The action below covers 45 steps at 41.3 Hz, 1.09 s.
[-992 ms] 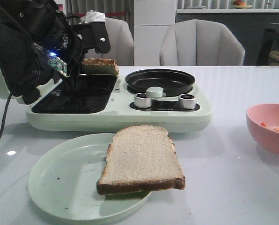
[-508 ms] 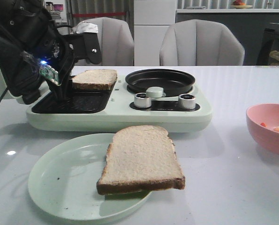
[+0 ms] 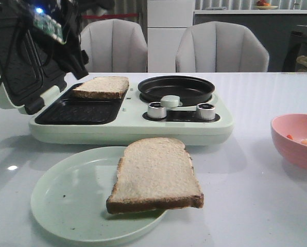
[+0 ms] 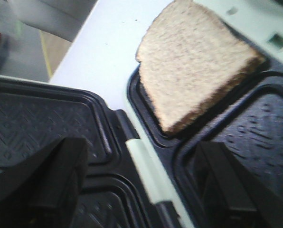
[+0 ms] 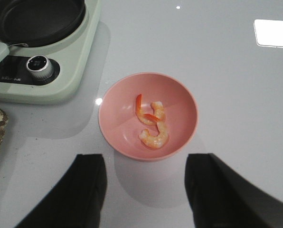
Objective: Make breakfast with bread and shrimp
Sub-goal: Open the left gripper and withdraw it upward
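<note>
The left tool point(image 4: 141, 190) is seen spread wide with nothing between its dark fingers point(image 4: 51, 175); it is held above the open sandwich maker point(image 3: 128, 126), over the hinge between the raised lid point(image 3: 12, 62) and the ribbed base plates. In the front view it is found near the desk's far left corner. One slice of bread point(image 3: 101, 86) is laid apart from it, tilted across the farther plate with one edge resting on that plate's rim. The nearer ribbed plate point(image 3: 81, 110) is seen bare beside it.

The right tool point(image 5: 144, 190) is likewise held wide open and grips nothing; it is poised above the desk point(image 5: 236, 85) near the right edge. The pink bowl point(image 5: 117, 137) is placed just beyond its fingertips, and the shrimp point(image 5: 151, 123) are seen lying curled at the bowl's bottom, untouched by the tool.

A second bread slice point(image 3: 156, 175) is laid on the pale green plate point(image 3: 66, 200) near the desk's front edge, overhanging the plate's right rim. A round black pan point(image 3: 175, 88) is set in the right half of the appliance, with two metal knobs point(image 3: 157, 110) in front of it.
</note>
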Motion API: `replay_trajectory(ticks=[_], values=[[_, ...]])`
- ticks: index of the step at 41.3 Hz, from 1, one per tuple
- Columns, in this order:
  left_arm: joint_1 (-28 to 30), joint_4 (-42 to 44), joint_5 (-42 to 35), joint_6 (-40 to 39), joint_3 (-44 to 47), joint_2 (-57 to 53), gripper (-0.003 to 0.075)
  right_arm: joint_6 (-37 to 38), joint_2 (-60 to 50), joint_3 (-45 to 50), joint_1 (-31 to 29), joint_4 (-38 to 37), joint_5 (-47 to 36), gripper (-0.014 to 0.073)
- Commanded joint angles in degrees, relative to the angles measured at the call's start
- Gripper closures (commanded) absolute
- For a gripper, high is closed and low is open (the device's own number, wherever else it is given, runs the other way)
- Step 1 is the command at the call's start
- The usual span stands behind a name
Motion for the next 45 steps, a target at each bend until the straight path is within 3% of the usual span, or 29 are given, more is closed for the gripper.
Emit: replay_trajectory(ticks=[1,9,22,35,45], values=[[-3.4,-15.5,5.6,9.4,-1.3,-6.7,0.0211,-0.3,0.1,-1.6,-0.4,0.2,-4.0,0.0107],[-8.5,-34.2,22.0,14.2,-1.0,-14.2,0.0211,-0.3,0.1,-1.6,-0.4,0.2,-4.0,0.0107],[-11.8,-53.4,24.5,23.7,-0.5,-26.9,0.0211,-0.3,0.1,-1.6,-0.4,0.2,-4.0,0.0107],[-15.5,-57.0,24.5,24.7,7.7,-39.0,0.0211,-0.3,0.1,-1.6,-0.4,1.5,-3.5,0.0107],[-15.5,-57.3,24.5,24.7,13.8,-46.5,0.0211,-2.4,4.6,-1.6,0.6,20.4,5.1,0.0107]])
